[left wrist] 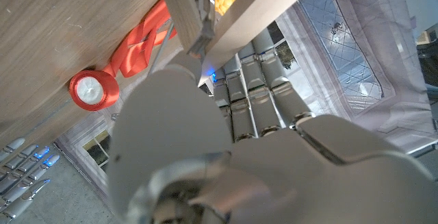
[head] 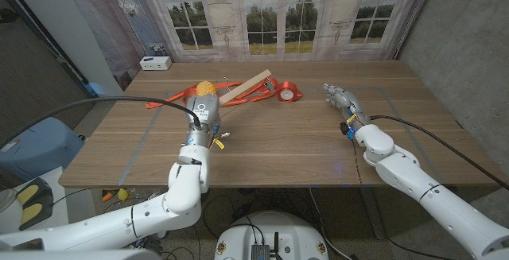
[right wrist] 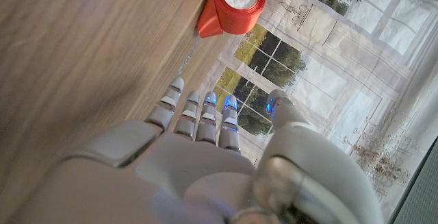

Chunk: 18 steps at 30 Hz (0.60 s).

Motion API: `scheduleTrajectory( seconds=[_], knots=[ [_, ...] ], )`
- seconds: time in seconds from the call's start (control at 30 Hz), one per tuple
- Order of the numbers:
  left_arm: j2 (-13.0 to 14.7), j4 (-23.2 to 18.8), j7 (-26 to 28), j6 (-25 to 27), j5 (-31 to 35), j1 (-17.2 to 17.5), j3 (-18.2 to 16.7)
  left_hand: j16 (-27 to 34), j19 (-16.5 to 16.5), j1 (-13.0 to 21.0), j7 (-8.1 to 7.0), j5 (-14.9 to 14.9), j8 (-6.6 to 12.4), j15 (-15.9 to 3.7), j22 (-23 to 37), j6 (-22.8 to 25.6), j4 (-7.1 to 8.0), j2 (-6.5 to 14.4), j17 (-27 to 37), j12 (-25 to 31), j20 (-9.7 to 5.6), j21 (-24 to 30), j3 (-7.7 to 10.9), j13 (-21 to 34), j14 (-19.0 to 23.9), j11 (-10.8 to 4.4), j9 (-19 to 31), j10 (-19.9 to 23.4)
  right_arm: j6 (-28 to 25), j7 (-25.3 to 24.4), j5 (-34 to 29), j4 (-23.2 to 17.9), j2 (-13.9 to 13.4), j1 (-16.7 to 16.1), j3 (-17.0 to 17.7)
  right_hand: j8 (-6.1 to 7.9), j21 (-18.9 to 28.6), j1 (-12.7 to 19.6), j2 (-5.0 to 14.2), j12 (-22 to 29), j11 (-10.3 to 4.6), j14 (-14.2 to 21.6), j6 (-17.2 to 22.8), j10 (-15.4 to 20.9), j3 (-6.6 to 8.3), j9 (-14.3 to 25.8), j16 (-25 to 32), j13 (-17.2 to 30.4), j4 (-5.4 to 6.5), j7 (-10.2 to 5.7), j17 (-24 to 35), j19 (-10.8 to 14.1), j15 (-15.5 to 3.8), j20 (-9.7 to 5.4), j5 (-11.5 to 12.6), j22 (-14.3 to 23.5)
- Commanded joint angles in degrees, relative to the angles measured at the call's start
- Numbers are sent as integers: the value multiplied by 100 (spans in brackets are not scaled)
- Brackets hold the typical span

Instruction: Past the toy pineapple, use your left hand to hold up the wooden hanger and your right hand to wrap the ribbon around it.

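The task is at an early stage. The pale wooden hanger (head: 247, 87) is held up over the brown wooden table in the left hand, to the right of the yellow toy pineapple (head: 206, 89). The orange ribbon (head: 253, 95) is spread loose on the table under and beside the hanger, and its roll, a white spool with orange ribbon on it (head: 288, 93), stands just beside the hanger's right end. No turn of ribbon goes around the hanger, so the whole wrapping is left to do.

The left hand (head: 205, 110) holds the hanger near the pineapple. In the left wrist view its fingers (left wrist: 263, 87) stretch up under the wooden bar (left wrist: 226, 11) and seem to touch it, with the thumb at the other side; I judge this as a grip already made, but I cannot tell if it holds firmly.

The right hand (head: 340, 98) waits well apart from the spool, to the right. Its fingers (right wrist: 205, 114) are straight and somewhat apart, and they hold nothing.
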Motion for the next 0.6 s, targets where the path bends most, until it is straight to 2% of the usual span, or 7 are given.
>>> scheduleTrajectory(
  seconds=[0.03, 0.3, 0.6],
  knots=[
    [-409, 181, -245, 14, 1256, 734, -705, 8, -42, -20, -839, 326, 414, -1618, 4, 815, 29, 71, 80, 39, -429, 87, -17, 96, 972, -1055, 1504, 1019, -1154, -27, -649, -287, -226, 613, -461, 22, -7, 96, -4, -5, -66, 17, 36, 18, 33, 22, -13, 8, -48, -42, -6, 36, -39, -17, 45, 19],
    [-659, 205, -113, -185, 1690, 1223, -1254, 4, -63, -18, -849, 360, 471, -1620, -2, 787, 32, 62, 157, 62, -447, 152, -39, 188, 983, -1052, 1601, 1005, -1826, 81, -1092, -338, -230, 1062, -845, 26, -15, 151, -8, -15, -106, 14, 56, 7, 46, 23, -25, 7, -76, -60, -16, 23, -81, 4, 59, 18],
    [-994, 193, 408, -449, 1830, 1693, -1780, 1, -81, -13, -846, 385, 524, -1622, -7, 788, 35, 65, 227, 84, -460, 216, -53, 269, 999, -1053, 1676, 1004, -2471, 272, -1627, -306, -145, 1578, -1322, 19, -26, 249, -7, -35, -201, -46, 52, -24, 70, 26, -65, 6, -111, -87, -32, 9, -185, 9, 77, 16]
  ],
)
